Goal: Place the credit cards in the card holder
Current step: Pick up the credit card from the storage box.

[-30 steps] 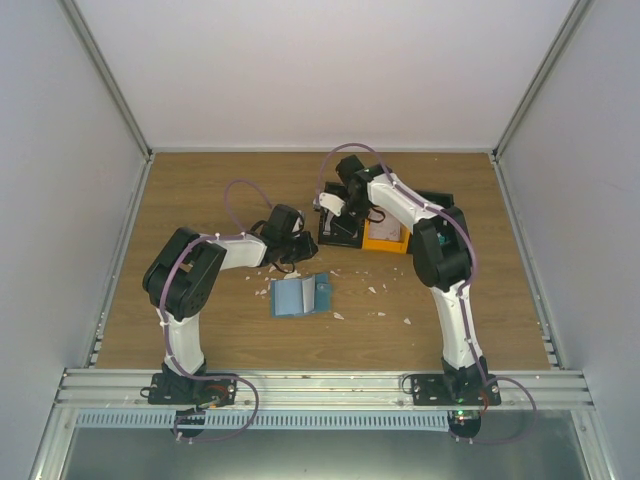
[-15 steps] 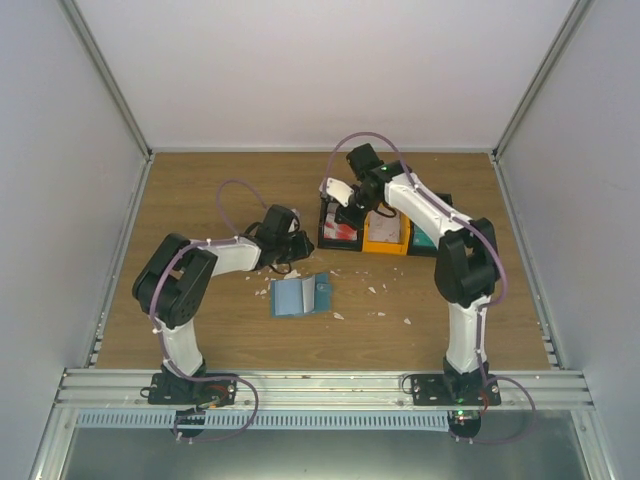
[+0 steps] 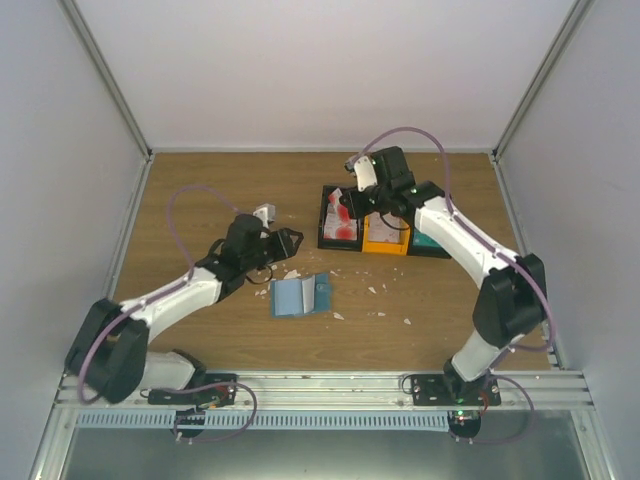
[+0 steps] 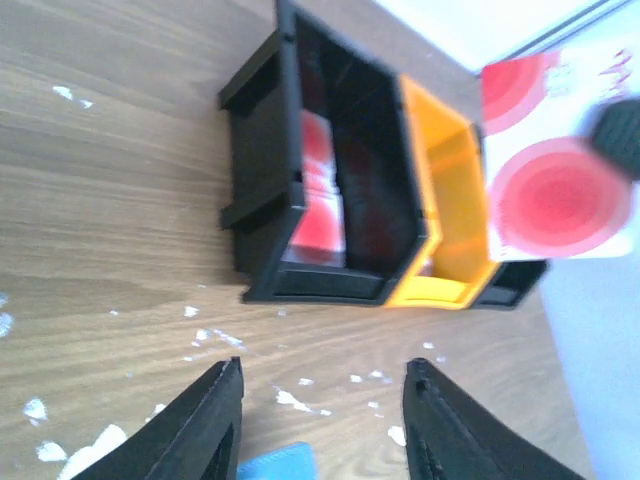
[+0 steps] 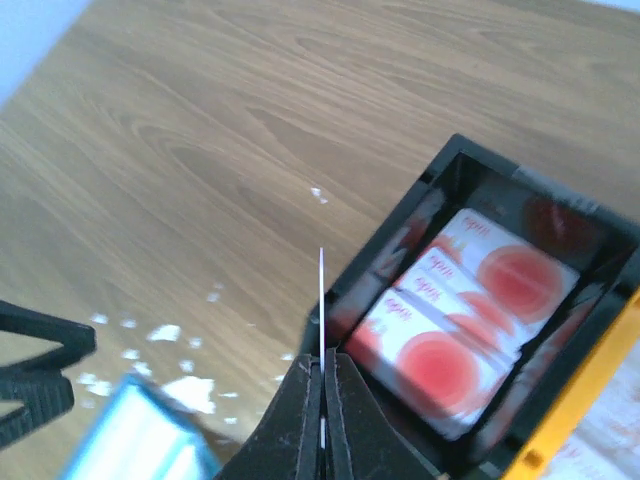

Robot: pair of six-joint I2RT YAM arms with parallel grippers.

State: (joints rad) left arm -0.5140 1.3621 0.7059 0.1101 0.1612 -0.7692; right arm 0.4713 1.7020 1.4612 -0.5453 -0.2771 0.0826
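While right gripper [image 5: 322, 370] pinches a credit card [image 5: 321, 295] above the tray [image 4: 262, 200], left gripper [image 4: 322, 372] spread, empty, card holder [image 3: 298, 296] nearer, left of tray.

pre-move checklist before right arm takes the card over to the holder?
1. red-blotched card pinched in right gripper: ok, held edge-on.
2. Card clear above the black-and-orange tray: ok.
3. left gripper open, nothing between the fingers: ok.
4. blue card holder steadied by the left gripper: not ok, it lies alone on the table and they're apart.
5. Holder's slot open to take a card: cannot tell.
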